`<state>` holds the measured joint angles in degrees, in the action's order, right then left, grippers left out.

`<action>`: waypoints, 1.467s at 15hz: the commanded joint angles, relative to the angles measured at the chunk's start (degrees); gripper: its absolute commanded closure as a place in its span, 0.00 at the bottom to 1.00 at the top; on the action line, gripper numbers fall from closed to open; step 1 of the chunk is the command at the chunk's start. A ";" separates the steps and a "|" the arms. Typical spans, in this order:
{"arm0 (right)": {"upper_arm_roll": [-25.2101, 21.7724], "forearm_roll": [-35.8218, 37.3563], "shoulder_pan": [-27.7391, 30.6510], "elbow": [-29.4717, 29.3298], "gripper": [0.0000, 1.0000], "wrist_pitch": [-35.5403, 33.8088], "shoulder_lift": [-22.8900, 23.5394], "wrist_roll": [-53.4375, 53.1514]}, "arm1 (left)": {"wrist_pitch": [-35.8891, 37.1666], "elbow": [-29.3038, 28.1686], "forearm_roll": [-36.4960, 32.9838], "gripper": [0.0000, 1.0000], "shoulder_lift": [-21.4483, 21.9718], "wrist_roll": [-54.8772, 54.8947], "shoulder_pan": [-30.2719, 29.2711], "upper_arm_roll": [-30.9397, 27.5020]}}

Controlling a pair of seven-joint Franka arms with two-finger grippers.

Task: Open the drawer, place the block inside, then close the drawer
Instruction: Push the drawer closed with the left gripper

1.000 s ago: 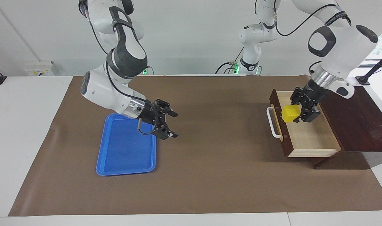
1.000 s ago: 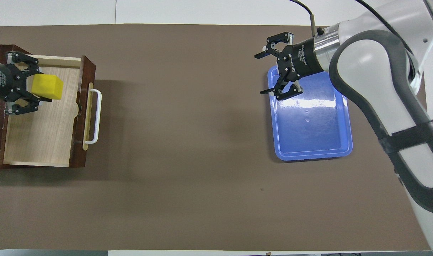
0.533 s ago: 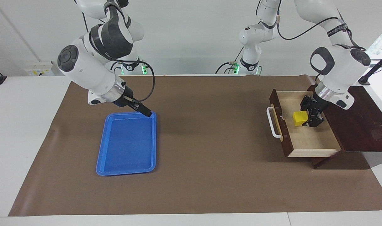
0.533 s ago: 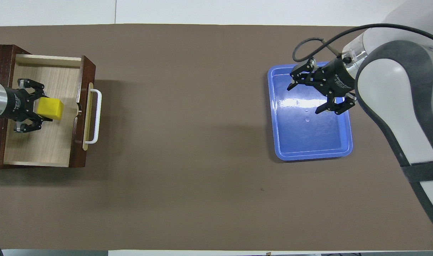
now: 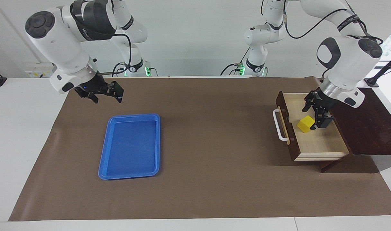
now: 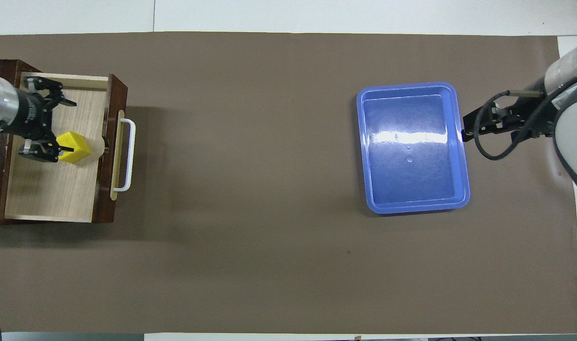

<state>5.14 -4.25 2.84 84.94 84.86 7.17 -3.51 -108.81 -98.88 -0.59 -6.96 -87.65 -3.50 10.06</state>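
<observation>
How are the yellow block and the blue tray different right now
The block is a small yellow cube; the blue tray is broad, flat and shallow. The block sits in the open drawer, beside the left hand; the tray lies on the brown mat, holding nothing. Neither is gripped.

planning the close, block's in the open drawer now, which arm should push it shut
Left. Its tool is open over the pulled-out dark brown wooden drawer, beside the small yellow cube lying inside, near the white bar handle. The right tool hangs over the mat by the flat blue plastic tray.
</observation>
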 commanded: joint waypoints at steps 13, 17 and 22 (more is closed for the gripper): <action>0.57 6.01 1.56 11.48 0.00 1.53 -10.59 6.50 | -5.97 -8.52 -19.53 0.00 0.28 -3.24 1.58 -0.74; 0.57 6.01 2.08 12.10 0.00 1.98 -10.77 6.58 | -9.12 -8.96 -20.15 0.00 0.19 5.36 -5.62 -0.74; 0.57 6.01 2.44 11.92 0.00 1.71 -10.68 6.58 | -9.94 -8.79 -20.06 0.00 0.10 13.64 -9.07 -0.57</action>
<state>4.99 0.92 3.82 94.89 85.71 -1.88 1.33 -118.55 -107.43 -18.67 -7.32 -77.29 -11.83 9.30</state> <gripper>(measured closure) 0.000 0.000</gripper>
